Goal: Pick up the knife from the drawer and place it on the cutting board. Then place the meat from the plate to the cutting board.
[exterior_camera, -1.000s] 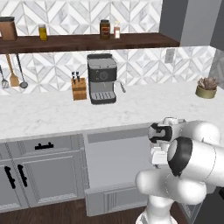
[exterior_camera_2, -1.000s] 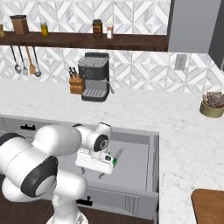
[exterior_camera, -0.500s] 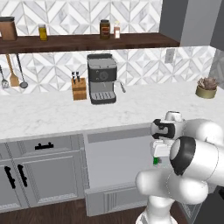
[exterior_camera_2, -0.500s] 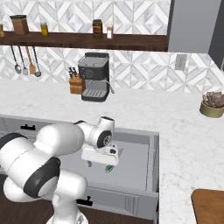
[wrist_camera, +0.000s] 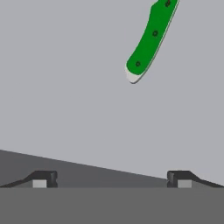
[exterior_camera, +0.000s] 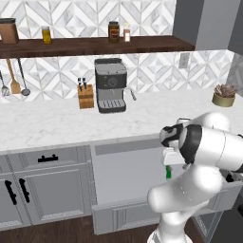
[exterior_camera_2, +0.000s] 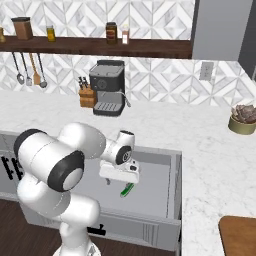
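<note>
Knife [wrist_camera: 151,37] not yet picked up: lies flat on the grey floor of the open drawer [exterior_camera_2: 160,172], toward its right half, bright green handle up, three dark rivets along it, pale butt end rounded. Blade out of frame in the hand view; hard to make out in the base views, where just a green sliver shows beside the arm [exterior_camera: 168,172]. Gripper [wrist_camera: 111,178] hangs low inside the drawer, just short of the handle, touching nothing; jaws spread wide apart, nothing between the fingertips [wrist_camera: 43,178]. Cutting board [exterior_camera_2: 239,235] seen as a brown corner at the near right of the counter, well apart from the drawer, bare where visible. By these frames, nothing completed: knife to grasp, lift and carry to the board, then the meat to follow.
</note>
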Robot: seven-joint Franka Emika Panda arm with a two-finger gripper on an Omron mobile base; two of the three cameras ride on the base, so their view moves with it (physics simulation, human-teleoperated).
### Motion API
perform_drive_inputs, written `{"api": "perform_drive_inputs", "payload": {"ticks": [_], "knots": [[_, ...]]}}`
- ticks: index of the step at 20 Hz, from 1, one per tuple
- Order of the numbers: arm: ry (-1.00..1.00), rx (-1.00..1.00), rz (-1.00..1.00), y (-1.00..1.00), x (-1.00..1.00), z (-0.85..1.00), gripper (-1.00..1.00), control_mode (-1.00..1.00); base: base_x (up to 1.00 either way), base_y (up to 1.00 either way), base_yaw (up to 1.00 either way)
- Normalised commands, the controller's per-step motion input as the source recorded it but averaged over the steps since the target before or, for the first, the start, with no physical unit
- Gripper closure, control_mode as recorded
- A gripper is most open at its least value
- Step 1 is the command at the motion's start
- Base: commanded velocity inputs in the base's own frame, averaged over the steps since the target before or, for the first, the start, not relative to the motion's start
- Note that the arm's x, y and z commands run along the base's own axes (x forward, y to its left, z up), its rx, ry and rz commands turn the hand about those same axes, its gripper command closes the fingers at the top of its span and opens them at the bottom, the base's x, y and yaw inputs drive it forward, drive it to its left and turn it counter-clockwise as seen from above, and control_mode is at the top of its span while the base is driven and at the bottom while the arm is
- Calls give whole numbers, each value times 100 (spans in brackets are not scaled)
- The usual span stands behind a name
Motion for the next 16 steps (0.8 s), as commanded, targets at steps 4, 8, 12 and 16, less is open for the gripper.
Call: {"api": "perform_drive_inputs", "payload": {"ticks": [4,8,12,16], "knots": [[0,0,-1,-2,22,-33,-100,-100,0,0,0],[0,0,0,-13,8,-28,-100,-100,0,0,0],[0,0,0,-6,1,-23,-100,-100,0,0,0],[0,0,0,-1,5,-18,-100,-100,0,0,0]]}}
